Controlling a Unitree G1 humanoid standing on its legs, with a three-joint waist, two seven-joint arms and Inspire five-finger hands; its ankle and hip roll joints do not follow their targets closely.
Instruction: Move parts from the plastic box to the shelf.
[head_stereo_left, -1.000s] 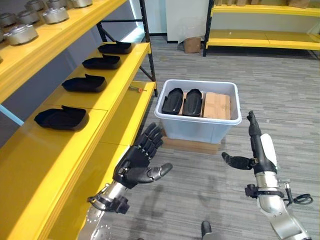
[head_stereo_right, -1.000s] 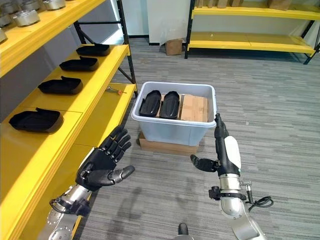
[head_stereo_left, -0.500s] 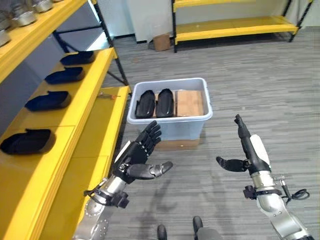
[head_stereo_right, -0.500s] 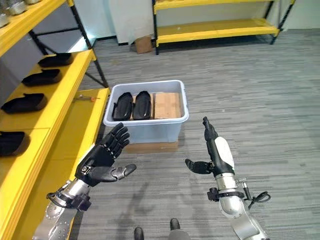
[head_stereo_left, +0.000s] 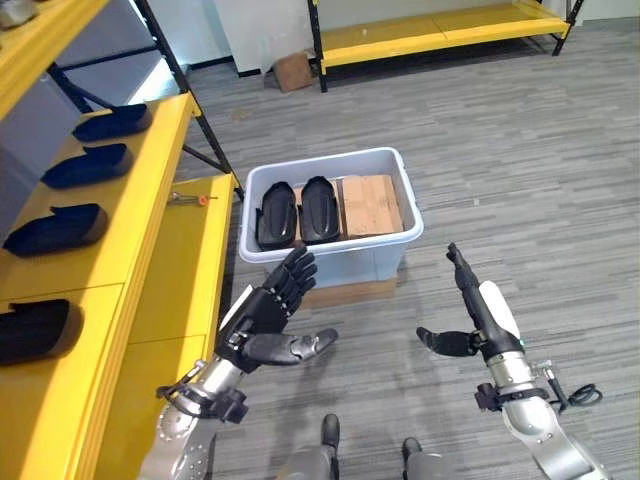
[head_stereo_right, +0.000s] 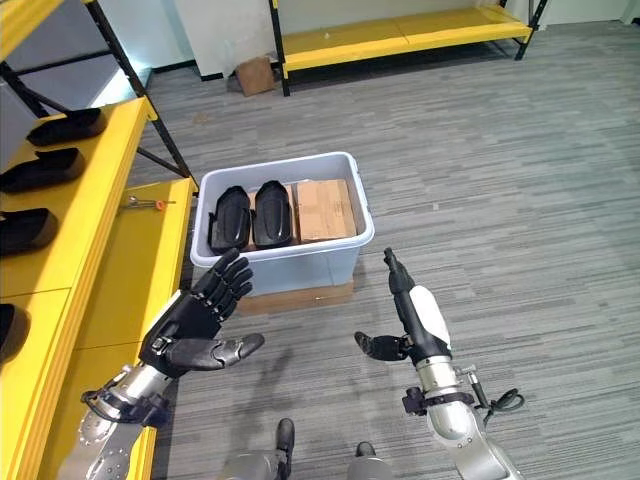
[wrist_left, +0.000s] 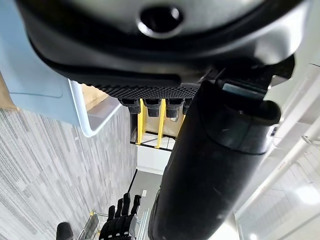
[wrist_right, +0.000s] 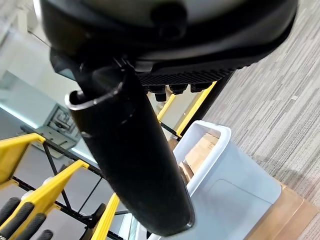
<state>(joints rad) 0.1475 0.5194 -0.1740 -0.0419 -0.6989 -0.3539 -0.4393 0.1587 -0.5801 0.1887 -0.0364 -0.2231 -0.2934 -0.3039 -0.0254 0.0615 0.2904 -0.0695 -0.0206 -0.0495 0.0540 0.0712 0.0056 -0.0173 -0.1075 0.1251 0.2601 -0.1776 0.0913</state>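
A pale plastic box (head_stereo_left: 390, 243) stands on a low wooden board on the floor. Inside lie two black moulded parts (head_stereo_left: 278, 214) side by side, with a brown cardboard block (head_stereo_left: 370, 204) to their right. More black parts (head_stereo_left: 55, 228) rest in a row on the yellow shelf (head_stereo_left: 150, 240) at the left. My left hand (head_stereo_left: 262, 322) hovers open just in front of the box, palm turned inward, holding nothing. My right hand (head_stereo_left: 478, 315) is raised open to the right of the box, fingers straight, thumb out, also empty.
A small screwdriver with a red handle (head_stereo_left: 188, 198) lies on the lower shelf board near the box. Another yellow rack (head_stereo_left: 440, 30) with a cardboard box (head_stereo_left: 293, 70) beside it stands at the far side of the grey floor.
The camera has swung right and tilted down, so the shelf slid left and the box sits nearer the middle. Both hands stay open and empty in much the same pose.
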